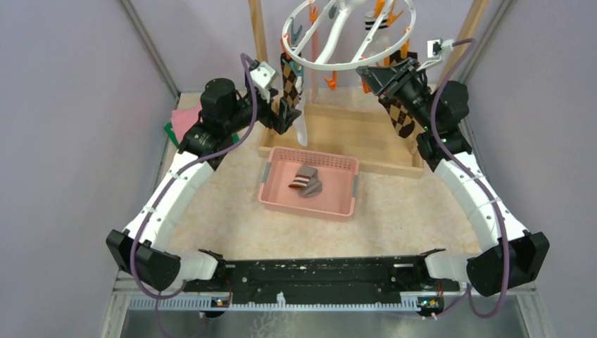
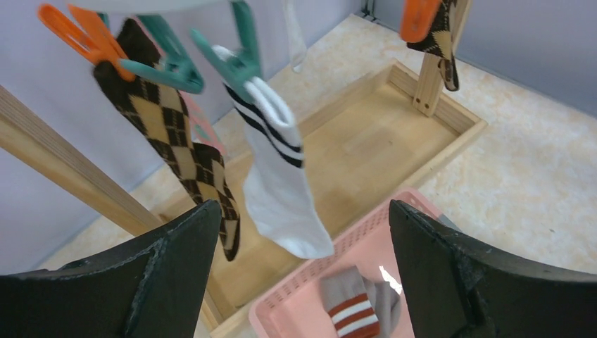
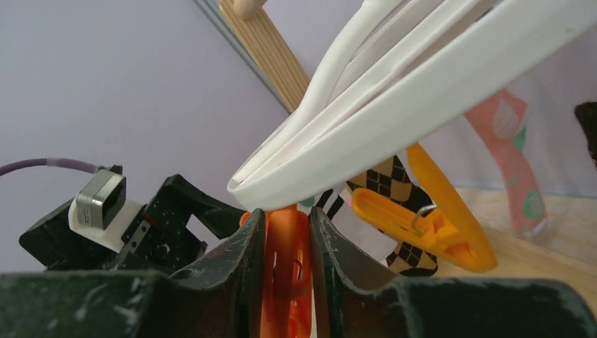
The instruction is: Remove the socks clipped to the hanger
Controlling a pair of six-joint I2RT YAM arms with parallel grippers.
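The white ring hanger (image 1: 352, 35) hangs at the back, with orange and teal clips. My left gripper (image 1: 288, 114) is open just below a brown-and-tan argyle sock (image 2: 176, 148) on an orange clip (image 2: 84, 39). Beside it hangs a white sock with black stripes (image 2: 278, 183) on a teal clip (image 2: 239, 63), above the gap between my fingers (image 2: 303, 232). My right gripper (image 3: 287, 218) is shut on an orange clip (image 3: 285, 267) under the ring (image 3: 422, 91). An argyle sock (image 1: 401, 116) hangs by it. A pink sock with teal patches (image 3: 517, 162) hangs further back.
A pink basket (image 1: 338, 208) at table centre holds a grey sock with red-striped cuff (image 1: 306, 182). The wooden frame's base tray (image 1: 366, 137) and posts (image 1: 258, 32) stand behind it. Folded pink and green cloths (image 1: 181, 121) lie at the left wall.
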